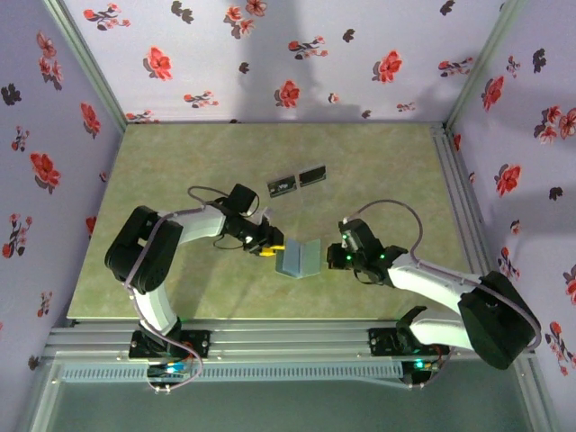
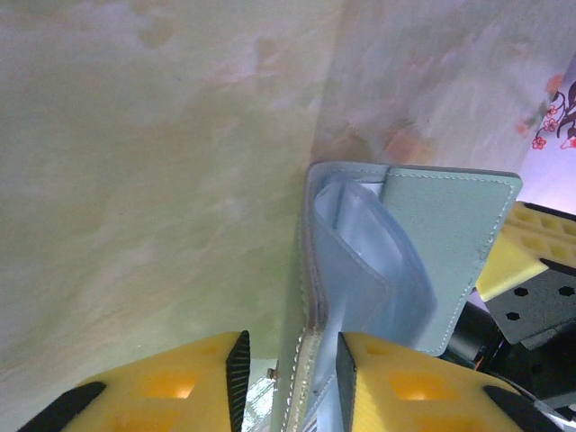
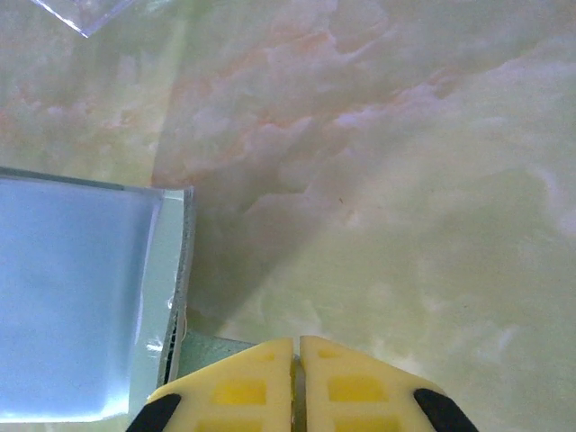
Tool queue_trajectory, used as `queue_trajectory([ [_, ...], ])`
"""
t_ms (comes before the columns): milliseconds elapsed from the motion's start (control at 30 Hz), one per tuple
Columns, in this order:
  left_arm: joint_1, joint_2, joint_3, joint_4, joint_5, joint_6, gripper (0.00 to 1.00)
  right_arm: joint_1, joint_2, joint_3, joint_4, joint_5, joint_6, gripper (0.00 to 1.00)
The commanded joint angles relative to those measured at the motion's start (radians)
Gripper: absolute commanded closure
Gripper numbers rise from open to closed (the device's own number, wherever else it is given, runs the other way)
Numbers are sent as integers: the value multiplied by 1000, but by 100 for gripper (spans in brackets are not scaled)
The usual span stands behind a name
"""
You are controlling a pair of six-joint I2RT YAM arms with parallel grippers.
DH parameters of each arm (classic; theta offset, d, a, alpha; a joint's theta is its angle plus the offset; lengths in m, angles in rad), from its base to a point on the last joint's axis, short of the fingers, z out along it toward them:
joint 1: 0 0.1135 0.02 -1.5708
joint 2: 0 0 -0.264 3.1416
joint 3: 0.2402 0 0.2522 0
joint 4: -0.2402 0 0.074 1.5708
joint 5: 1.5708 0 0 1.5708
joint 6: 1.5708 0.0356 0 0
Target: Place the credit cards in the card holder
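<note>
The pale blue-teal card holder (image 1: 301, 258) stands half open in a V at the table's middle. My left gripper (image 1: 267, 245) is at its left flap. In the left wrist view the flap's stitched edge (image 2: 310, 270) runs between the open yellow fingers (image 2: 288, 360), with a gap on the left side. My right gripper (image 1: 335, 255) is at the holder's right side, shut (image 3: 297, 346). A grey-teal corner of the holder (image 3: 72, 288) runs under its fingers; I cannot tell whether it is pinched. Two dark credit cards (image 1: 282, 186) (image 1: 311, 175) lie flat farther back.
A corner of clear plastic (image 3: 81, 13) lies on the pale green marbled table (image 1: 180, 171). Flowered walls close in the back and both sides. A metal rail (image 1: 454, 207) runs along the table's right edge.
</note>
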Motion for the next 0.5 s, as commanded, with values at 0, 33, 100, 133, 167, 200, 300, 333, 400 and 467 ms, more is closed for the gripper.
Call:
queue_trajectory([
  [0, -10, 4, 17, 7, 24, -10, 69, -7, -13, 12, -23, 0, -39, 91],
  [33, -11, 3, 12, 13, 26, -12, 70, -8, -12, 14, -16, -6, -46, 90],
  [100, -13, -6, 5, 15, 29, -17, 72, -7, -4, 25, -15, -7, -61, 90],
  [133, -14, -13, 4, 15, 28, -19, 72, -7, 1, 32, -21, -4, -66, 90],
  [167, -13, -24, 3, 15, 29, -23, 73, -8, 7, 37, -25, 2, -66, 89],
  [200, -13, -36, 3, 15, 29, -24, 73, -7, 14, 36, -19, 6, -64, 89],
  [300, -13, -58, -1, 4, 24, -11, 75, -7, 49, 33, 20, -14, -65, 88],
  [333, -14, -61, -2, -5, 20, -7, 76, -7, 66, 40, 21, -28, -74, 87],
  [400, -14, -64, -7, -10, 17, -9, 78, -7, 91, 55, 16, -39, -81, 86],
  [467, -13, -69, -14, -10, 19, -4, 80, -7, 102, 53, 29, -36, -79, 85],
])
